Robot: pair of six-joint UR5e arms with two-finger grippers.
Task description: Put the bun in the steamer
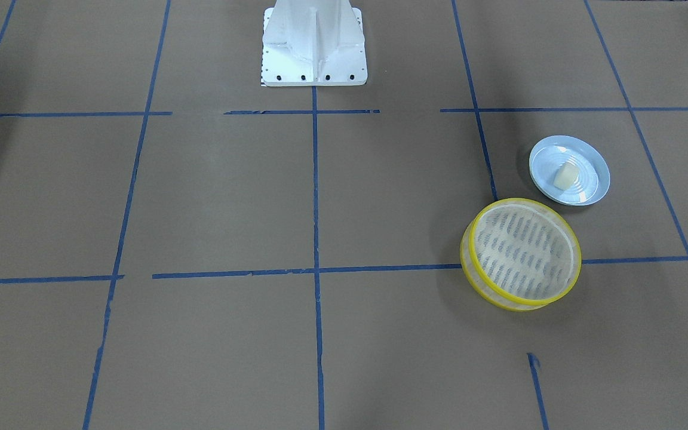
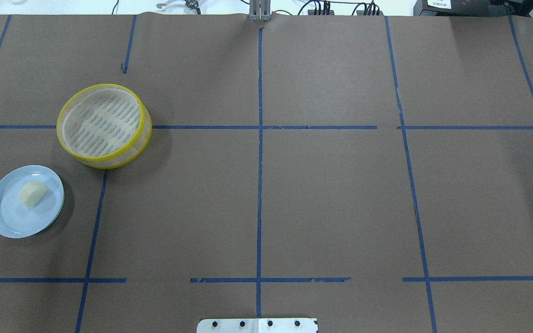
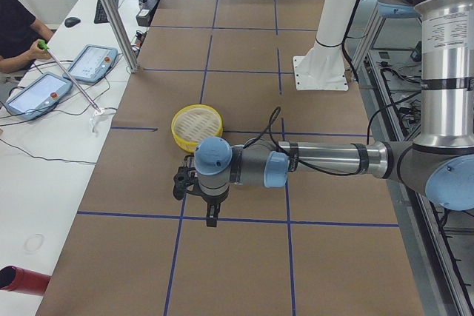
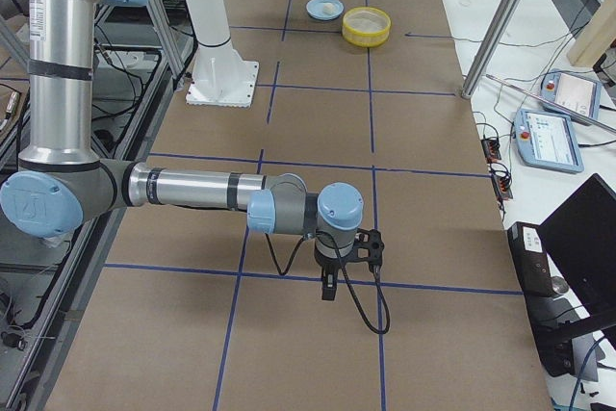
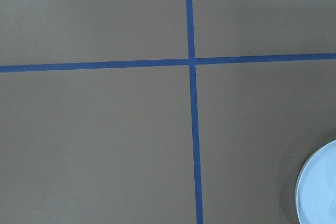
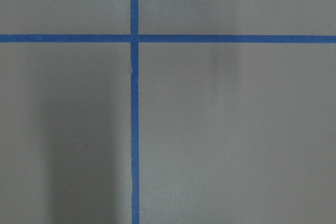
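The cream-white bun lies on a light-blue plate at the table's left side; both also show in the front view, bun on plate. The yellow-rimmed steamer stands empty just beyond the plate and shows in the front view too. The left gripper hangs over the table near me, short of the steamer. The right gripper hangs far from the steamer. Both grippers show only in the side views, so I cannot tell whether they are open or shut.
Brown paper with a blue tape grid covers the table. The white robot base stands at the near middle edge. The plate's rim shows at the left wrist view's lower right. An operator and tablets are beside the table.
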